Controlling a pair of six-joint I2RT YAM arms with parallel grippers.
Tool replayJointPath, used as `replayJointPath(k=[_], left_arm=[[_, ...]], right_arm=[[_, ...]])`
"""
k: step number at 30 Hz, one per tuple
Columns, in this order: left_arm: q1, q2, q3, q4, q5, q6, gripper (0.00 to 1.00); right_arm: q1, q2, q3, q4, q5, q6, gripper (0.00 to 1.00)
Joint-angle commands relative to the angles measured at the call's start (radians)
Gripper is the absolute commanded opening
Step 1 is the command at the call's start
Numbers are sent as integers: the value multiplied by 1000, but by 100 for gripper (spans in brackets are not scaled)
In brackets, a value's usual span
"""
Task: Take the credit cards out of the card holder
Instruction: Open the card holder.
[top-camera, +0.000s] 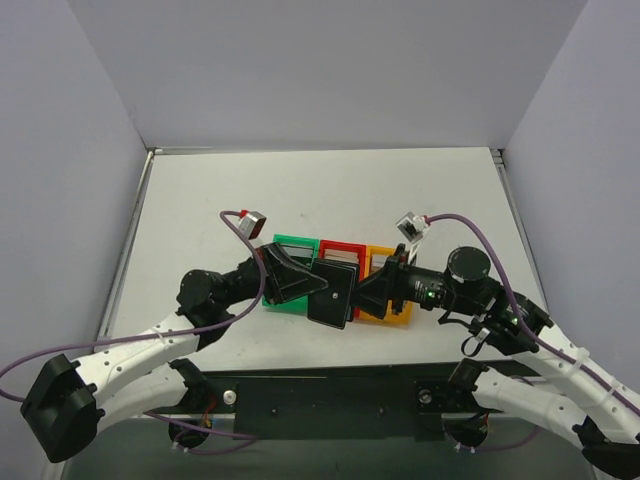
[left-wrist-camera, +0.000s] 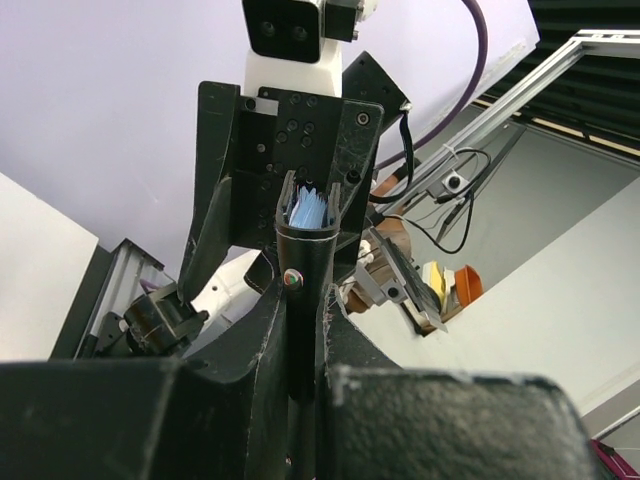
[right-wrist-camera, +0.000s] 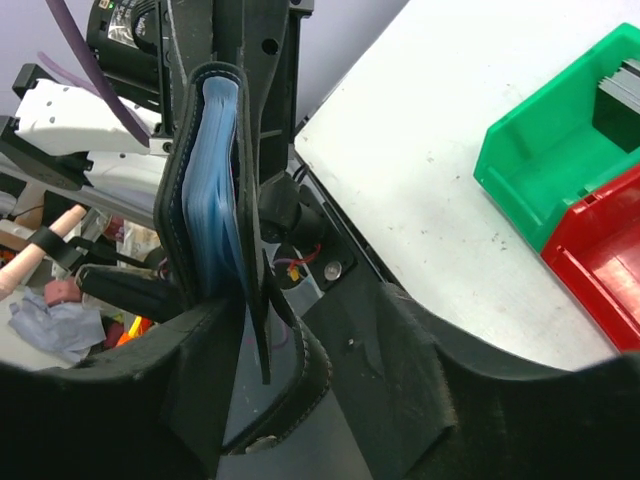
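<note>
At the left of the overhead view the left arm (top-camera: 150, 350) reaches in over the white table (top-camera: 330, 190) towards the middle; its left gripper (top-camera: 312, 290) is clamped on the card holder (top-camera: 332, 297), a black stitched wallet held off the table, and in the left wrist view both fingers (left-wrist-camera: 255, 340) press flat against its sides just below a small snap stud; the credit cards (left-wrist-camera: 308, 210), a pale blue stack, sit inside the holder with their edges showing past its open rim; behind the held wallet a row of three joined boxes rests on the table, the green box (top-camera: 292, 243) at the left, the red box (top-camera: 340, 247) in the middle and the orange box (top-camera: 380, 255) at the right; grey flat pieces (top-camera: 340, 258) lie in the red and orange boxes, too small to name; the right gripper (top-camera: 362, 293) meets the holder from the other side with its jaws spread to either side of it, and in the right wrist view one finger (right-wrist-camera: 100, 400) lies against the wallet while a gap shows before the other; the right arm (top-camera: 530, 370) runs back to the lower right
</note>
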Motion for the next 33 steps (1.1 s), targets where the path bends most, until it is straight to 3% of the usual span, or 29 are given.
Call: replayJointPath(k=[1, 4, 7, 9, 10, 15, 23, 29, 33], left_arm=[[-18, 26, 32, 87, 20, -9, 0], [-21, 41, 32, 91, 21, -12, 1], [-18, 41, 30, 93, 24, -14, 36], [-15, 32, 33, 81, 29, -8, 55], [-13, 31, 37, 72, 32, -3, 58], [39, -23, 21, -30, 27, 17, 73], [45, -3, -3, -5, 6, 20, 78], [24, 69, 23, -8, -17, 57, 79], [-1, 122, 37, 22, -25, 72, 80]], right_arm=[[-7, 23, -15, 153, -78, 41, 44], [-8, 33, -15, 171, -94, 51, 32], [-10, 30, -13, 163, -99, 51, 16], [-14, 26, -4, 142, -99, 46, 7], [-16, 24, -2, 134, -99, 42, 0], [-24, 42, 134, -172, 69, -57, 0], [-11, 139, 281, -423, 247, -124, 0], [163, 277, 424, -627, 604, -147, 0], [164, 282, 429, -607, 582, -150, 0]])
